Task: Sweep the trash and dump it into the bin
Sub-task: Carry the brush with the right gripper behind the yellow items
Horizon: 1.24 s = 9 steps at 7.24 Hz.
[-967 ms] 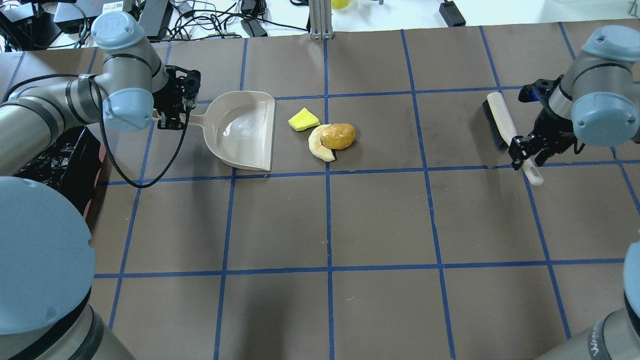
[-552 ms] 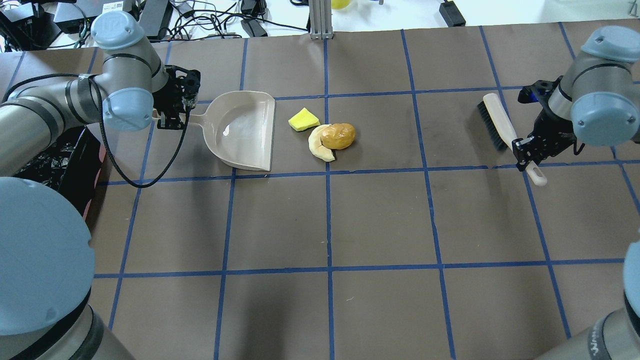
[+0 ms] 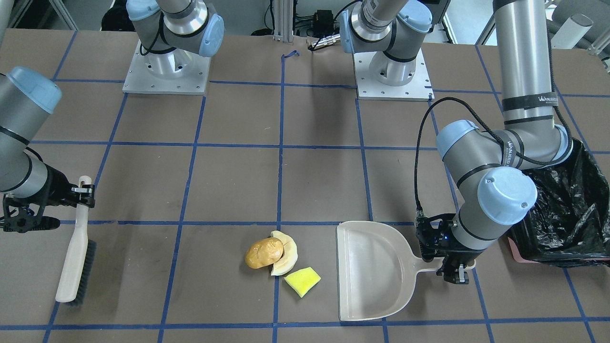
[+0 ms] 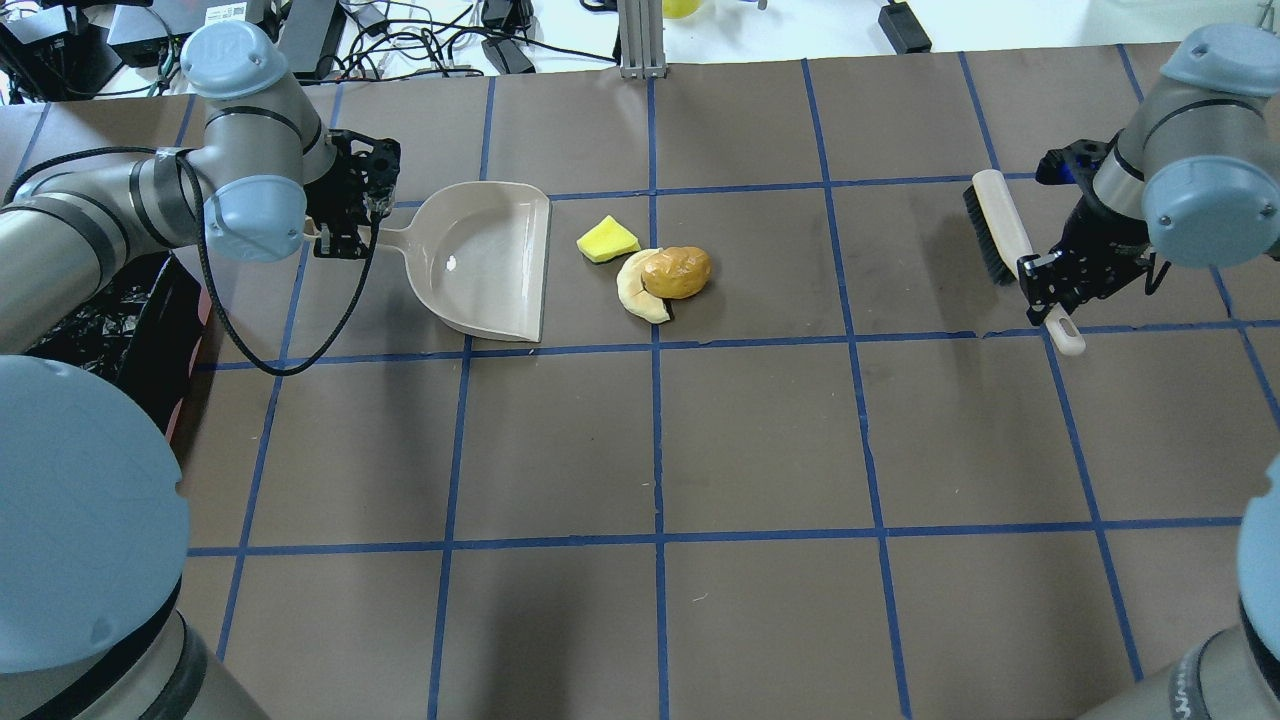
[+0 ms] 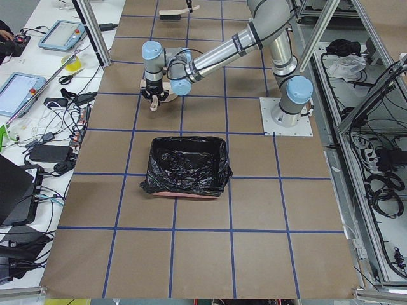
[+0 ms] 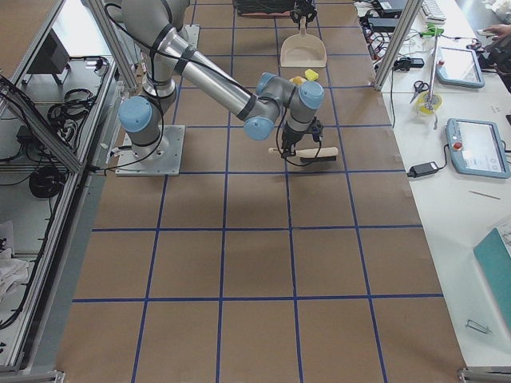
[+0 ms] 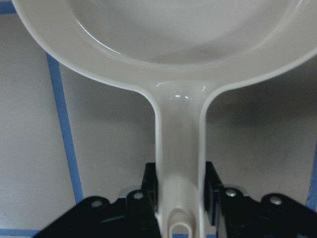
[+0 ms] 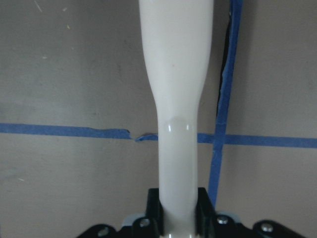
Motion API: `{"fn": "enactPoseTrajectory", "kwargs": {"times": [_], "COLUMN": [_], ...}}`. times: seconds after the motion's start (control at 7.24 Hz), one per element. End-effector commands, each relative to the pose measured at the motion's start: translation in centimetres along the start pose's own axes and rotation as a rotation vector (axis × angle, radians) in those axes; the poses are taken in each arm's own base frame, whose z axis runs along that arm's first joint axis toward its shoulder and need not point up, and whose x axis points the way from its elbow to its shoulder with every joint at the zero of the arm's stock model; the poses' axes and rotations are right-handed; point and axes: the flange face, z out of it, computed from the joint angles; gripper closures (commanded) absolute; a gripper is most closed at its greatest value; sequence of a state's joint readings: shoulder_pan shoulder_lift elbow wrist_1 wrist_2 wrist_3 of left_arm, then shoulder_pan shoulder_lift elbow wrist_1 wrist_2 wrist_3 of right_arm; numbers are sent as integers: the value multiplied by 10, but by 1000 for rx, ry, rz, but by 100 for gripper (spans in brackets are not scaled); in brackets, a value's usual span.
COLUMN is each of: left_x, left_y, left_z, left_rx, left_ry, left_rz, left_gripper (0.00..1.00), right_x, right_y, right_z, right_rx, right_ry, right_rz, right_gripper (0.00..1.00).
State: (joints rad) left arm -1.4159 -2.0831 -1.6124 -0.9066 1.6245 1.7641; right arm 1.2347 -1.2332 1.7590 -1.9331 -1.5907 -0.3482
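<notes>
Clamping the brush [image 4: 1000,228] handle in the right gripper [image 4: 1052,284], well right of the trash [image 4: 660,274]; pinning the dustpan [image 4: 490,260] handle in the left gripper [image 7: 179,198], lip just left of the wedge [image 4: 607,240]. Land it right of the roll [image 4: 682,270] and slice [image 4: 632,292], sweep left, low; bin [image 3: 567,209] far left.

We count three pieces of trash [image 4: 645,278], all just beside the open mouth of the dustpan [image 4: 490,255]: one golden-brown roll [image 4: 680,271], one pale crescent slice [image 4: 630,292] and one yellow wedge [image 4: 607,240]. There is one dustpan and one brush [image 4: 1000,232], which lies well apart from the dustpan, beyond the trash. One black-lined bin [image 3: 567,209] stands near the dustpan's handle end. We count two grippers: the left gripper [image 7: 179,191] at the dustpan's handle, and the right gripper [image 8: 177,204] well away from the dustpan, at the brush.
</notes>
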Motion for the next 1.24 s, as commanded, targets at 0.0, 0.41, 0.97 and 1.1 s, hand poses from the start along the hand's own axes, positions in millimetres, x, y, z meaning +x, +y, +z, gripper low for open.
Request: {"fn": "enactPoseTrajectory", "kwargs": {"times": [0.0,0.41,0.97,1.1], "left_x": [0,0,0,0], "left_y": [0,0,0,0], "left_z": [1,0,1,1], "left_rx": [0,0,0,0], "left_ry": [1,0,1,1], "left_rz": [0,0,0,0], "left_gripper": [100,100,100,100], "right_x": [-88,-210,-294,-312], "right_y": [-5,13,38,45], "right_z": [-19,-21,-6,0], "right_rx": [6,14,-21,-36], "right_ry": [-9,-40,-57,-69], "right_rz": [130,207,183,162], "right_gripper": [100,100,100,100]}}
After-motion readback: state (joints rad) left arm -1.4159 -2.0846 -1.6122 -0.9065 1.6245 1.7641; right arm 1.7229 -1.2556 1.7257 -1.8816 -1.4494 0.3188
